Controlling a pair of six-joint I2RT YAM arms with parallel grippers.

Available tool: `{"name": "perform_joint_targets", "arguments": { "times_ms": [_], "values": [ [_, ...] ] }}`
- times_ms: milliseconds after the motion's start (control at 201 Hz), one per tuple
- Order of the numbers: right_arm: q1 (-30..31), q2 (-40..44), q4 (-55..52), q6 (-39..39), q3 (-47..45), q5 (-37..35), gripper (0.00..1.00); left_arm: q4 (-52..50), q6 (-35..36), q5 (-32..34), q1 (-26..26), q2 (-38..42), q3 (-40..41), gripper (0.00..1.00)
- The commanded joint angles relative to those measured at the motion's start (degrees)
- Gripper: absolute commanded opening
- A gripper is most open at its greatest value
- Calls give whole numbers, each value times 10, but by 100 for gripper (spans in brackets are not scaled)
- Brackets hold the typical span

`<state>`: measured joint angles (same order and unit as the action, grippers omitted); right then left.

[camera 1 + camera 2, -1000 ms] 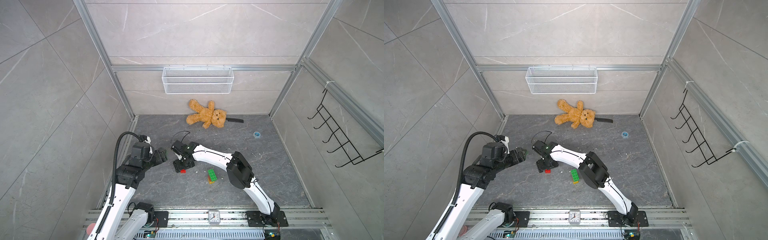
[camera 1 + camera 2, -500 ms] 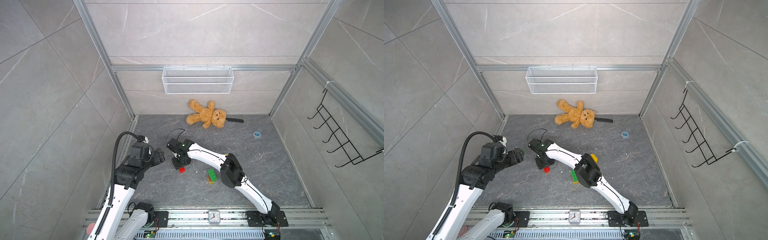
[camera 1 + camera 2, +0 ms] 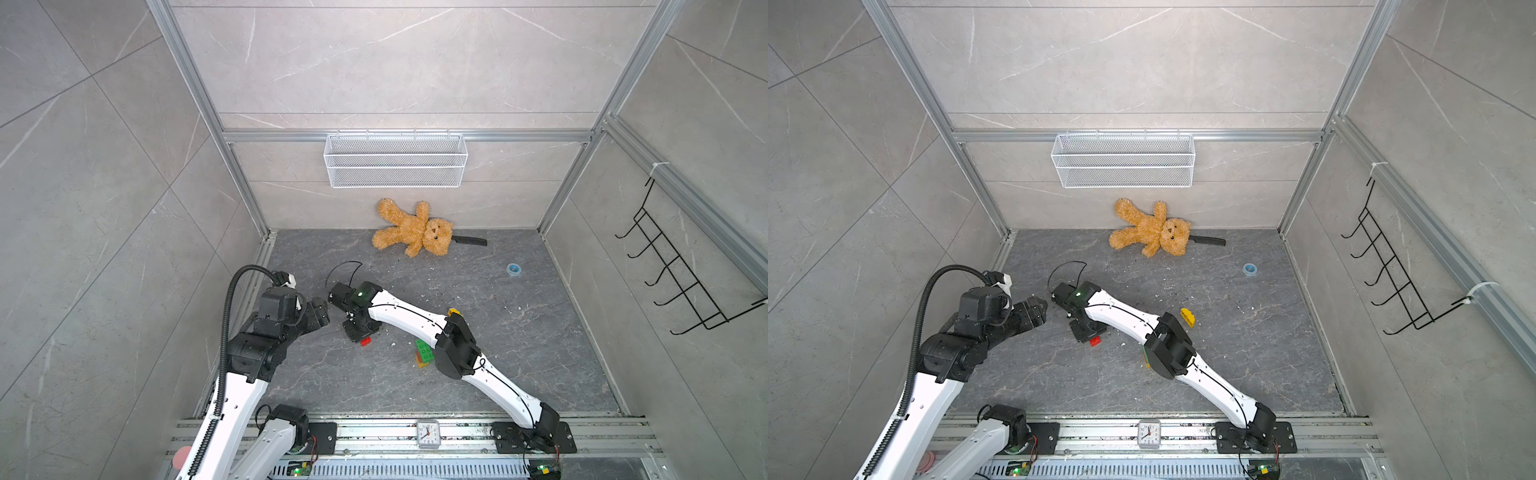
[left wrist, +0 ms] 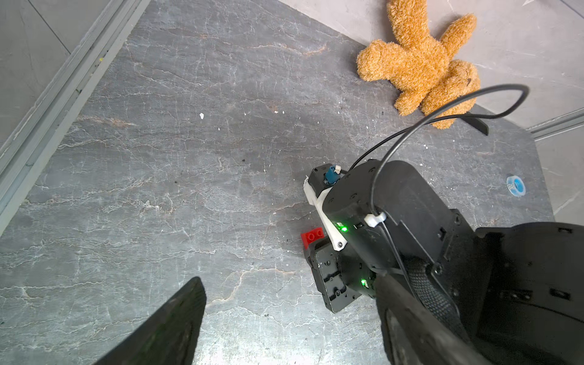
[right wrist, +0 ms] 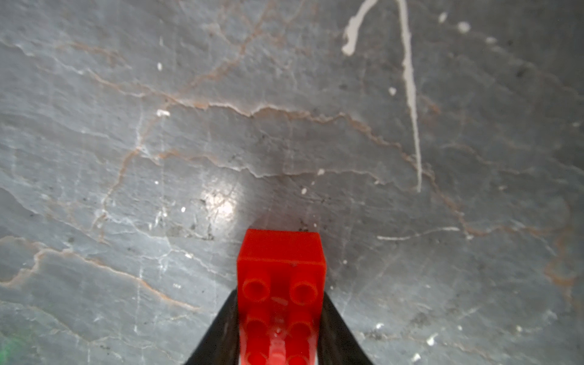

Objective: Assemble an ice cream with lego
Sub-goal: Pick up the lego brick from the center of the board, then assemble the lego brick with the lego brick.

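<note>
A small red lego brick (image 3: 365, 341) (image 3: 1095, 341) (image 4: 313, 235) lies studs-up on the grey floor. My right gripper (image 3: 360, 332) (image 5: 279, 295) points down at it, and both black fingers (image 5: 221, 328) press its sides, so it is shut on the red brick (image 5: 281, 278). A green brick (image 3: 424, 351) sits on a yellow brick (image 3: 423, 365) beside the right arm's elbow. A yellow brick with a rounded top (image 3: 1187, 317) lies behind that elbow. My left gripper (image 3: 320, 313) (image 4: 290, 331) hovers open and empty, just left of the right wrist.
A teddy bear (image 3: 411, 232) and a black knife (image 3: 469, 240) lie by the back wall, under a white wire basket (image 3: 395, 162). A blue tape roll (image 3: 514, 269) sits at the right. A small clock (image 3: 428, 433) stands on the front rail. Black hooks (image 3: 681, 282) hang on the right wall.
The right gripper's fingers have closed in onto the red brick, and the right arm's elbow has shifted left and lower. The left arm has hardly moved.
</note>
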<state>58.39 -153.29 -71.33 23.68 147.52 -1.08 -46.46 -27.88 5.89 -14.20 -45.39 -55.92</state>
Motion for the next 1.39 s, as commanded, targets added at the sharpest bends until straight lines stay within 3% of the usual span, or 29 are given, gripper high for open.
{"name": "perform_joint_targets", "arguments": {
  "times_ms": [0, 264, 373, 597, 777, 926, 1070, 1389],
  "values": [
    [2, -13, -33, -9, 29, -23, 35, -5, 12, 6, 2, 2, -3, 86],
    [0, 60, -87, -57, 58, -48, 31, -4, 14, -3, 3, -8, -7, 86],
    [-10, 147, -110, -84, 10, -41, 31, 12, 15, -28, 3, -11, -5, 86],
    [-51, 404, -3, -85, -308, -23, 31, 106, 11, -167, 0, -50, 38, 85],
    [-61, 524, 19, -35, -488, -66, 32, 182, -16, -198, -29, -75, 90, 73],
    [-62, 561, 44, 66, -567, -36, 32, 267, -49, -206, -79, -102, 139, 49],
    [-55, 565, 79, 93, -606, -21, 31, 314, -62, -195, -136, -137, 169, 48],
    [-45, 538, 69, 106, -610, -22, 31, 297, -46, -182, -138, -149, 165, 42]
  ]
}}
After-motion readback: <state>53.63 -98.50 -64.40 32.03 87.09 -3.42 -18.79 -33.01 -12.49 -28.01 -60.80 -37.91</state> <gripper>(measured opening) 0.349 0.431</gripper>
